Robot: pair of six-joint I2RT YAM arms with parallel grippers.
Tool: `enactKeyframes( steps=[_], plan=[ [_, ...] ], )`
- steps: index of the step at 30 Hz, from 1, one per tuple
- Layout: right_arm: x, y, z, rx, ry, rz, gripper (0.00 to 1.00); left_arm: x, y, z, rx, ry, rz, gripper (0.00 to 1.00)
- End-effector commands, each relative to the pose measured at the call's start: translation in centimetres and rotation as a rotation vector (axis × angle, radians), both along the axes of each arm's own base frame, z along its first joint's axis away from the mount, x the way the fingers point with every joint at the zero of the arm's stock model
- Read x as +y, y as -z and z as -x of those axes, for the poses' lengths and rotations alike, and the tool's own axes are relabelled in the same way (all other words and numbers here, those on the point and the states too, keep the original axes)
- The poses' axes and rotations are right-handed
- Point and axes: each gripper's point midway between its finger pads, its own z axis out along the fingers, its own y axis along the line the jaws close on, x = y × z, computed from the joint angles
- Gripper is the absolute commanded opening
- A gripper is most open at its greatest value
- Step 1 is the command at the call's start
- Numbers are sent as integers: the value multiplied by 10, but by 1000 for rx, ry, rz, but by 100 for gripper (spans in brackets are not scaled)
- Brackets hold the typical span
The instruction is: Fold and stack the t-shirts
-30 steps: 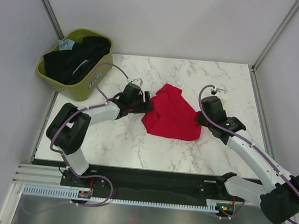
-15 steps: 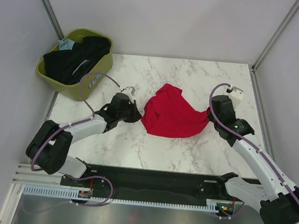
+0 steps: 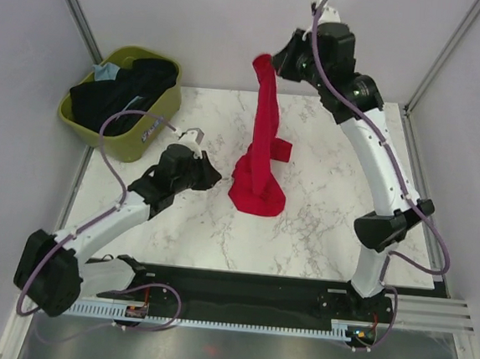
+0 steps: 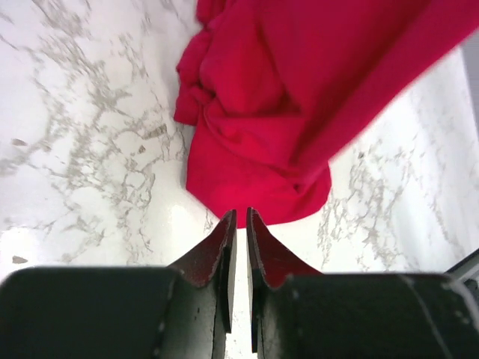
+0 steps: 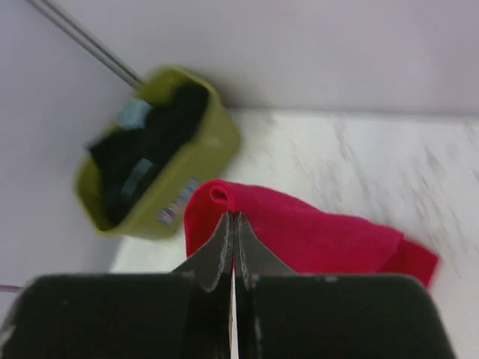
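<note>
- Hanging from the right gripper (image 3: 277, 63), the red shirt (image 3: 263, 139) stretched from high above the table (image 3: 329, 212) down to a crumpled heap resting on the marble top.
- The right fingers were clamped on a fold at the shirt's upper end.
- The left gripper (image 3: 212, 177) sat low, just beside the heap, its fingers drawn almost together with nothing between them.
- Progress was judged early: no shirt was folded and no stack was started.
- Black shirts (image 3: 117, 97) and a light-blue shirt (image 3: 106, 71) lay bundled in the green basket (image 3: 88, 133) at the far left corner, not yet handled.
- Count: one red shirt, one light-blue shirt, one basket, two grippers. The number of black shirts could not be told from the bundle.
</note>
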Motion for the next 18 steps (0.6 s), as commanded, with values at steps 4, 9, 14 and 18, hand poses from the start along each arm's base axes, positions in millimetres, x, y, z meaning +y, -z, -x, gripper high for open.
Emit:
enactKeyframes(
  steps=[4,9,14,18],
  plan=[
    [-110,-268,139,-630,79,-342,0,37,-44,18,-110,-93,-25,20],
    [-151,-135,111,-341,320,-106,0,48,-70,26,-173,-109,-21,24],
    [-205,62,118,46,553,68,0,48,-83,26,-182,-88,-43,28],
    [-224,205,147,371,604,101,0,42,-68,19,-143,-72,-68,52]
  ],
)
